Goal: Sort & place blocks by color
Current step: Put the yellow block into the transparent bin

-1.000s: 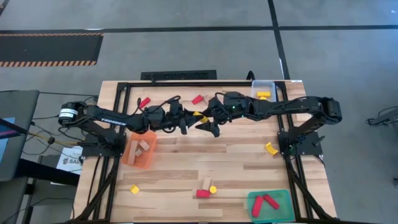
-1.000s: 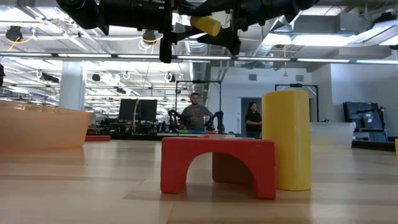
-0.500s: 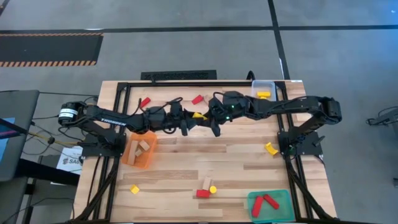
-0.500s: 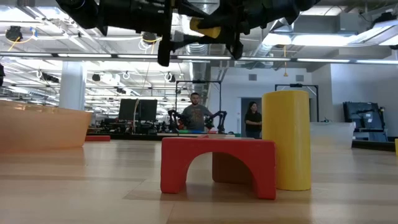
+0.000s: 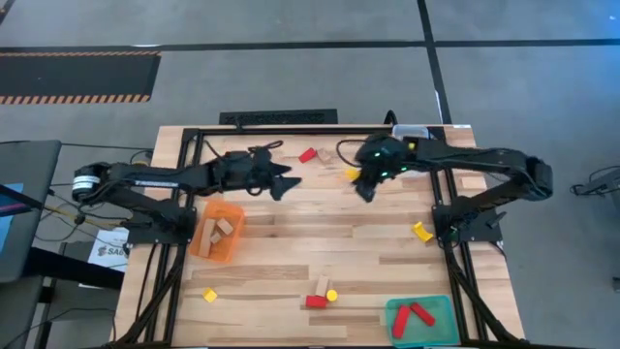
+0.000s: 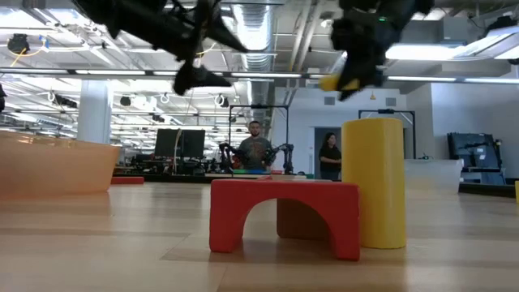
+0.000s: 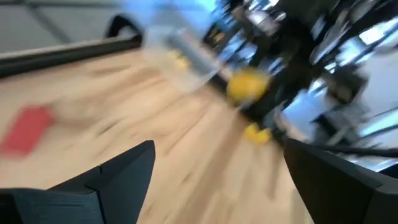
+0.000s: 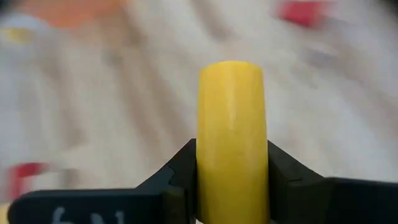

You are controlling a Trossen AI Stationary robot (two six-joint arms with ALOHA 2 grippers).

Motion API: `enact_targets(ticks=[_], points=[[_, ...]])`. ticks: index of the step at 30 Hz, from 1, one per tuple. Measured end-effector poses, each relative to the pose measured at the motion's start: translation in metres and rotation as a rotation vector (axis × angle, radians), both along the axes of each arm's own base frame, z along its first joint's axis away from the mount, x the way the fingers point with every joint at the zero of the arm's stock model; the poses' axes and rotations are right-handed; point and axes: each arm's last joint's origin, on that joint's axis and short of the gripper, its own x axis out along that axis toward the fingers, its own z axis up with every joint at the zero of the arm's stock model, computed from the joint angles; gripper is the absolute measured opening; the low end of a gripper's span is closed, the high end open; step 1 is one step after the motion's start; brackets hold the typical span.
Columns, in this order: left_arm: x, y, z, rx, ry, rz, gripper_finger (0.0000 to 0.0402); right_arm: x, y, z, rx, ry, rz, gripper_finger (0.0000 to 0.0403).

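The yellow wooden cylinder block (image 8: 232, 140) is clamped between the two dark fingers of the right pincer (image 5: 363, 182), held clear above the far middle of the wooden surface (image 5: 320, 237); the low view shows it raised in the air (image 6: 335, 82). Judged from the task, the step in hand is carrying this block to the clear plastic tray (image 5: 410, 134) at the far right corner. Keep the grip firm on the curved sides, since a round block may roll out between flat fingers, bring the pincer over the tray's middle, lower it close to the floor, then release. The left pincer (image 5: 287, 183) hangs spread wide and empty, near the far left of centre; keep it well apart from the right arm's path. The right arm covers part of the clear tray in the high view, but a small yellow piece can be seen inside it. Both wrist views are smeared, so the red shape (image 7: 26, 129) and the small yellow piece (image 7: 257, 132) on the surface cannot be identified by form.
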Motion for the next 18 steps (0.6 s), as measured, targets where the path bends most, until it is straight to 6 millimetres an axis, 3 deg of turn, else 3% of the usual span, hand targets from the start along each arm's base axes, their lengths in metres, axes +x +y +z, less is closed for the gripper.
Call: enact_targets(ticks=[4, 9, 13, 18], points=[[-0.019, 0.000, -0.001, 0.002, 0.130, 0.079, 0.0344, -0.043, -0.015, 0.010, -0.082, 0.155, -0.230, 0.0119], [-0.024, -0.003, -0.006, -0.007, 0.204, 0.102, 0.0344, -0.088, -0.038, 0.009, -0.125, 0.370, -0.587, 0.0119], [-0.017, -0.007, -0.009, -0.013, 0.197, 0.089, 0.0344, -0.103, -0.059, 0.002, -0.102, 0.417, -0.730, 0.0119], [-0.013, -0.011, -0.012, -0.018, 0.193, 0.073, 0.0345, -0.107, -0.091, -0.026, -0.069, 0.428, -0.851, 0.0119]])
